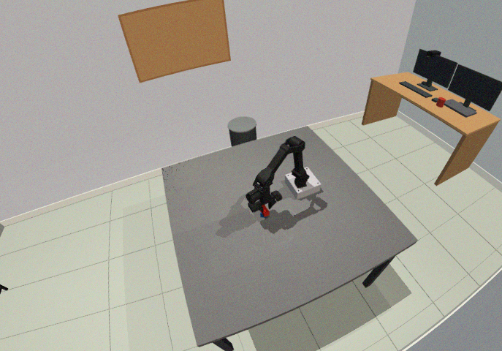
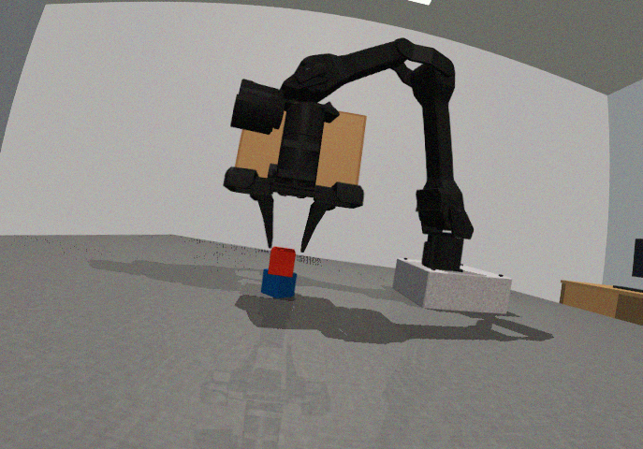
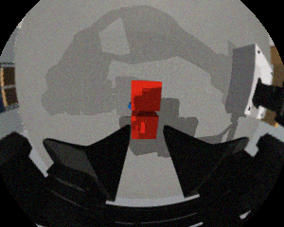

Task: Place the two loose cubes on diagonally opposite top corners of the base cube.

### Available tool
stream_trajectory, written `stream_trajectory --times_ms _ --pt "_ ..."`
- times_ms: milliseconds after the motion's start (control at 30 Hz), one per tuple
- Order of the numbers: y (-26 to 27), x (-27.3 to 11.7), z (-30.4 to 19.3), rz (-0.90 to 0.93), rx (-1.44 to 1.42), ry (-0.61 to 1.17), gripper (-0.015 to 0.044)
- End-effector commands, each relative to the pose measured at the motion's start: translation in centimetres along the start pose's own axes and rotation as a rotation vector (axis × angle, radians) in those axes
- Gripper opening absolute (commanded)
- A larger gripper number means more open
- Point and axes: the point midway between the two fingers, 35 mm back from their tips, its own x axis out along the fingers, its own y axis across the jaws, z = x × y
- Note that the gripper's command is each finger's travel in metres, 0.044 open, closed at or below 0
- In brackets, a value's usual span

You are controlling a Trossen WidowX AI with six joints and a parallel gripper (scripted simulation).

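Observation:
The blue base cube (image 1: 261, 215) (image 2: 278, 284) (image 3: 130, 106) stands on the grey table. On top of it, one red cube (image 1: 265, 211) (image 2: 282, 263) shows in the top and exterior views and largely hides the other. The wrist view shows two red cubes, a larger-looking one (image 3: 146, 96) above a smaller-looking one (image 3: 144, 129). Any gap between them and their exact corners cannot be told. My gripper (image 2: 286, 249) (image 3: 148, 128) is open, pointing down, with fingertips at about the red cubes' top level. In the wrist view the lower red cube shows between the fingertips, with a slit on its right.
The arm's white mounting block (image 1: 303, 189) (image 2: 465, 292) (image 3: 243, 78) stands on the table to the right of the cubes. The table's edge (image 1: 284, 308) runs along the front in the top view. A dark bin (image 1: 242, 134) stands behind the table, and a desk (image 1: 421, 97) is far right.

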Motion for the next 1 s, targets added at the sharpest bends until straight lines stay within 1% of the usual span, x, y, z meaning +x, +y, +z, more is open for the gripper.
stream_trajectory --times_ms 0,967 --pt "0.3 -0.8 -0.1 0.013 -0.002 0.003 0.0205" --pt "0.2 -4.3 -0.1 0.014 -0.002 0.003 0.0205"
